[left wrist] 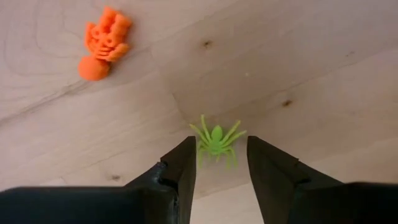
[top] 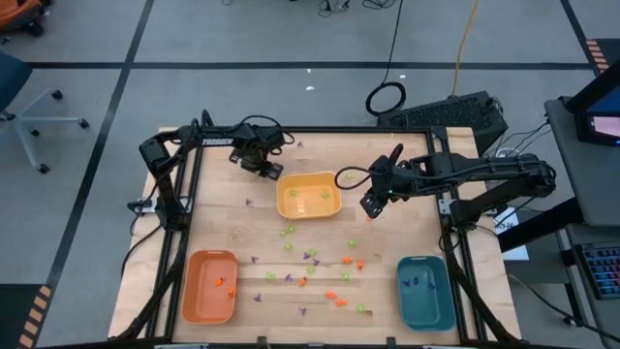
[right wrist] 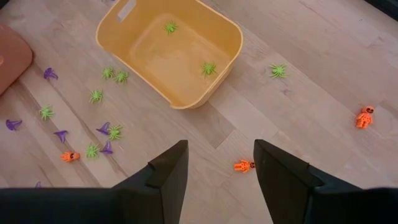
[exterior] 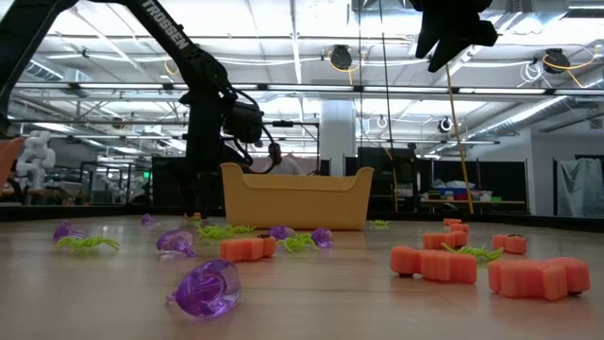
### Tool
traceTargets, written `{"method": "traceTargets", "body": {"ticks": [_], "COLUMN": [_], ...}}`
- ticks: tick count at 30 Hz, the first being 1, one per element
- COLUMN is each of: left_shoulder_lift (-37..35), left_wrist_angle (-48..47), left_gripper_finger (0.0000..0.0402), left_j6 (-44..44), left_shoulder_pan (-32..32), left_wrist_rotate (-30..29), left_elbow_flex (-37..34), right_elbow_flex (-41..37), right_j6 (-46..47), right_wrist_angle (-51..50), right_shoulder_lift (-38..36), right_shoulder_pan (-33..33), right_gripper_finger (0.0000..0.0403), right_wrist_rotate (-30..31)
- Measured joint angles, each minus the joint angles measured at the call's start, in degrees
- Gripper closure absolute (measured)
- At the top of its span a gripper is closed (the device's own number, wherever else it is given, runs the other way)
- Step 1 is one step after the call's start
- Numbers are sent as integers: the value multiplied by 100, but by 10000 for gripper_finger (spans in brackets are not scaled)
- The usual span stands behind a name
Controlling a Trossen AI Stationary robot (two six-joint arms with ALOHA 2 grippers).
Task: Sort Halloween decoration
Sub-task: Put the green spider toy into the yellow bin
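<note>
Small Halloween decoration pieces, orange skeletons, light green spiders and purple hats, lie scattered over the wooden table (top: 320, 267). My left gripper (top: 263, 167) points down at the table just beyond the yellow tray's (top: 308, 197) far left corner. Its open fingers stand on either side of a green spider (left wrist: 216, 140) lying flat on the wood. An orange skeleton (left wrist: 104, 42) lies close by. My right gripper (top: 373, 204) hangs open and empty, high above the table to the right of the yellow tray, over another orange skeleton (right wrist: 244, 165).
The yellow tray (right wrist: 171, 53) holds two green spiders. An orange tray (top: 210, 284) at the near left holds orange pieces, and a teal tray (top: 425, 291) at the near right holds purple ones. Most loose pieces lie between these trays, in the table's near middle.
</note>
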Motion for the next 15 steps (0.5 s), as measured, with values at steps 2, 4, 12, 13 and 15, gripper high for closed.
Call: {"method": "traceTargets", "body": {"ticks": [2, 4, 12, 13, 15], "left_shoulder_lift": [1, 0, 0, 0, 0], "left_wrist_angle": [0, 0, -4, -4, -4], "left_gripper_finger": [267, 267, 267, 267, 267], "left_j6": [30, 38, 137, 139, 139], "left_shoulder_pan": [-1, -2, -2, 0, 0], "left_wrist_rotate": [46, 60, 80, 80, 80], "left_elbow_flex": [0, 0, 0, 0, 0], "right_elbow_flex": [0, 0, 0, 0, 0], "right_j6": [0, 0, 2, 2, 2], "right_wrist_angle": [0, 0, 0, 0, 0], "right_shoulder_lift": [0, 0, 0, 0, 0], "right_shoulder_pan": [0, 0, 0, 0, 0], "right_gripper_finger": [234, 234, 234, 234, 234], "right_wrist_rotate": [0, 0, 0, 0, 0]}}
